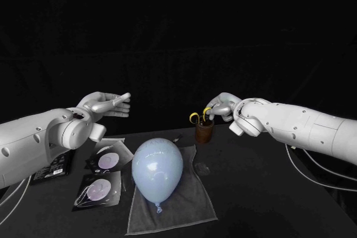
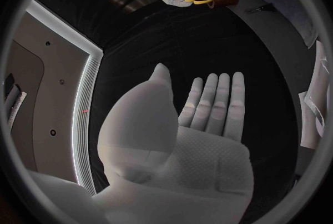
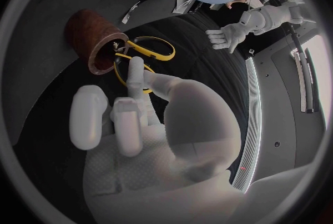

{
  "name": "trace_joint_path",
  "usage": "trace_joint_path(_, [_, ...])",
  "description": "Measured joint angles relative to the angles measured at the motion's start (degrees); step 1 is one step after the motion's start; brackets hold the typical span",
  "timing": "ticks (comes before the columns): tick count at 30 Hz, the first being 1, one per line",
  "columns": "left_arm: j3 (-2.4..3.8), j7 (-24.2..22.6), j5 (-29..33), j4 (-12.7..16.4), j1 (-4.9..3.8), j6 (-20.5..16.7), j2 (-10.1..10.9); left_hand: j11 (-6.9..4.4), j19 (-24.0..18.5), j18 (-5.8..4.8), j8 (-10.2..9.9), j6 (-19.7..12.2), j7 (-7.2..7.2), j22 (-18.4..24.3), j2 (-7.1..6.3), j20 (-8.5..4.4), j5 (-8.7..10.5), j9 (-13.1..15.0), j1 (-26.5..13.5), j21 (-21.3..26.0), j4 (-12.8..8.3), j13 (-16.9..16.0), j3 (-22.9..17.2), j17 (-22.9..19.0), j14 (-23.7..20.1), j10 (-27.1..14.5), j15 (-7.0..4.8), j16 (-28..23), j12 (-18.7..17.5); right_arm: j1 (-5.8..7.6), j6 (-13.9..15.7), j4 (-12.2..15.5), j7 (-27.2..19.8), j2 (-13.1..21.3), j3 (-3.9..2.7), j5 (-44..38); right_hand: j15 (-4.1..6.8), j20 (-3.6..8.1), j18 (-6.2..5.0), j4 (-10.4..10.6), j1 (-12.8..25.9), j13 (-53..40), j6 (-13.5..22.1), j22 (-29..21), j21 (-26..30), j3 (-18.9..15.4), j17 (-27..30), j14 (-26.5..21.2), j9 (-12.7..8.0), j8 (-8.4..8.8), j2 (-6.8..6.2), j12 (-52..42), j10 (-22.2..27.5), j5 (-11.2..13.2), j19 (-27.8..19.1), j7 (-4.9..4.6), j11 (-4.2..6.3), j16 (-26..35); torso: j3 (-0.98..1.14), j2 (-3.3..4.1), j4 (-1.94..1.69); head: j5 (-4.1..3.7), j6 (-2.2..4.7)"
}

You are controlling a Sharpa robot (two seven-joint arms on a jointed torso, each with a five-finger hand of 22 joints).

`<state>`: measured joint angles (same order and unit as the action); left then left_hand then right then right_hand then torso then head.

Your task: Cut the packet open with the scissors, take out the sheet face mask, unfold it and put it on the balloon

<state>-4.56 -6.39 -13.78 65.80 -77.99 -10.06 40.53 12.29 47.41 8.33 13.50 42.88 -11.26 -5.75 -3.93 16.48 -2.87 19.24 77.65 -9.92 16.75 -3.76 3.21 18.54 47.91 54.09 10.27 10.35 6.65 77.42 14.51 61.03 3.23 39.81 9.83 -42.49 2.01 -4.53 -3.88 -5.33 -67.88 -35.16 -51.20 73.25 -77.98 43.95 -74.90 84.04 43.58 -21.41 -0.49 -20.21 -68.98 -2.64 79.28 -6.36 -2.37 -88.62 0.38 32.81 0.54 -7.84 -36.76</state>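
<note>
Reaching in from the right of the head view, my right hand (image 1: 220,107) sits at the yellow handles of the scissors (image 1: 198,116). They stand in a brown cup (image 1: 205,132) just right of centre, blades hidden inside it. The right wrist view adds what the head view hides: one finger (image 3: 136,71) lies across a handle loop while the others curl short of it. Whether I truly grip the scissors I cannot tell. My left hand (image 1: 109,105) hovers at centre left, and its wrist view shows the palm flat and the fingers straight, holding nothing. The balloon (image 1: 158,168), pale blue and glossy, lies on a grey cloth (image 1: 175,209) at lower centre, knot toward the bottom edge. Two packets (image 1: 98,189) lie flat at lower left, just beside the cloth, each with a pale oval print.
</note>
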Motion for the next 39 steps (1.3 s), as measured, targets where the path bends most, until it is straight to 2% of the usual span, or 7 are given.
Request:
trace_joint_path(10, [0.0,0.1,0.01,-0.07,0.11,0.17,0.03,0.0,0.0,0.0,0.0,0.0,0.0,0.0,0.0,0.0,0.0,-0.07,0.0,0.0,0.0,0.0,0.0,0.0,0.0,0.0,0.0,0.0,0.0,-0.55,-0.5,0.86,0.33,2.91,0.02,1.04,0.0,0.0,0.0,-0.63,-0.41,1.95,-0.19,-0.12,0.27,-0.47,-0.04,-0.01,0.19,0.42,-0.42,1.75,0.0,0.01,0.0,-0.2,0.0,-0.14,-0.03,-0.02,-0.06,-0.41,0.08])
trace_joint_path(14, [0.0,0.13,0.01,-0.12,0.14,0.22,0.03,0.0,0.0,0.0,0.0,0.0,0.0,0.0,0.0,0.0,0.0,-0.07,0.0,0.0,0.0,0.0,0.0,-0.07,0.0,0.0,0.0,0.0,0.0,-0.69,-0.79,0.93,0.47,3.96,0.02,1.33,-0.09,-0.03,0.0,-2.44,-0.61,-0.33,-0.15,-0.35,0.66,-0.71,-0.05,-0.1,0.38,1.35,-0.79,-1.22,0.78,0.01,-0.06,-0.44,-0.33,-0.14,-0.07,-0.01,-0.05,-0.54,0.09])
trace_joint_path(19, [0.0,0.16,0.01,-0.16,0.23,0.27,0.03,0.0,0.0,0.0,0.0,0.0,0.0,0.0,0.0,0.0,0.0,-0.07,0.0,0.0,0.0,0.0,0.0,-0.07,0.0,0.0,0.0,0.0,0.0,-0.77,-0.72,0.19,0.53,4.45,0.02,1.56,-0.46,-0.32,0.0,-3.28,-1.22,-2.32,5.51,-1.32,1.61,-1.6,-0.05,-0.13,-2.72,6.95,-1.34,-2.97,6.61,-0.01,-0.94,-1.43,-1.75,-0.13,-0.07,-0.01,-0.07,-0.7,0.18])
trace_joint_path(23, [0.0,0.2,0.02,-0.2,0.28,0.31,0.03,0.0,0.0,-0.01,0.0,0.0,0.0,0.0,0.0,0.0,0.0,-0.07,0.0,0.0,0.0,0.0,0.0,-0.07,0.0,0.0,0.0,0.0,0.0,-0.8,-0.27,-0.12,0.49,4.62,0.02,1.78,-0.47,-0.41,0.0,-3.86,-1.87,-1.72,10.12,-1.6,1.88,-2.18,-0.04,-0.13,-4.91,10.46,-2.0,-2.98,9.27,-0.02,-1.03,-0.82,-2.02,-0.12,-0.03,-0.01,-0.07,-0.77,0.25])
trace_joint_path(27, [0.0,0.24,0.02,-0.22,0.31,0.34,0.04,0.0,0.0,-0.01,0.0,0.0,0.0,0.0,0.0,0.0,0.0,-0.15,0.0,0.01,0.0,0.0,0.0,-0.07,0.0,0.0,0.0,0.0,0.0,-0.82,0.31,-0.06,0.27,4.62,0.02,1.92,-0.47,-0.41,0.0,-4.08,-1.76,-0.75,12.83,-1.69,2.11,-3.38,-0.04,-0.13,-6.13,12.37,-3.53,-3.01,11.45,-0.03,-1.03,0.0,-0.37,-0.04,-0.03,0.01,-0.07,-0.83,0.29])
trace_joint_path(32, [0.0,0.3,0.02,-0.25,0.35,0.42,0.05,0.0,0.0,-0.01,0.0,0.0,0.0,0.0,0.0,0.0,0.0,-0.15,0.0,0.01,0.0,0.01,0.0,-0.13,0.0,0.0,0.0,0.0,0.0,-0.82,0.98,0.37,-0.15,4.66,0.02,2.1,-1.01,-0.71,0.0,-3.38,-0.34,0.87,15.1,-1.89,2.46,-6.58,0.0,-0.01,-7.28,13.46,-6.4,-2.25,12.83,-0.15,-1.33,1.0,-0.68,-0.02,-0.04,0.03,-0.1,-0.94,0.34])
trace_joint_path(39, [0.0,0.33,0.02,-0.26,0.38,0.5,0.15,0.0,0.0,-0.01,0.0,0.0,0.0,0.0,0.0,0.0,0.0,-0.15,0.0,0.01,0.0,0.0,0.0,-0.13,0.0,0.0,0.0,0.0,0.0,-0.83,2.08,1.25,-0.98,5.33,0.02,2.17,-1.41,-1.06,0.0,-1.71,2.24,2.51,17.11,-2.27,2.88,-11.41,0.0,-0.03,-8.17,14.66,-8.97,-2.01,13.32,-0.15,-1.68,0.97,-1.48,0.11,-0.08,0.01,-0.13,-0.88,0.37])
